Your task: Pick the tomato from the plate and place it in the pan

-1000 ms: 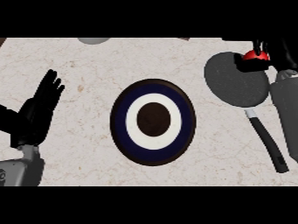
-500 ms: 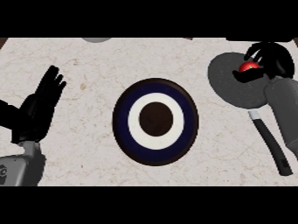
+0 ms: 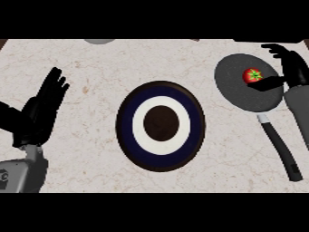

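Now tomato (image 3: 252, 75) in pan (image 3: 240, 95).

Bare pale marble desk (image 3: 89, 149) lies open between the resting left hand (image 3: 37, 108) and the dark-blue-and-white round plate (image 3: 161, 125), while the grey pan's black handle (image 3: 279, 147) blocks the right side.

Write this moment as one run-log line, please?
tomato: in pan | plate: no tomato on it | right hand: open beside tomato, fingers partly bent | left hand: open, resting at left
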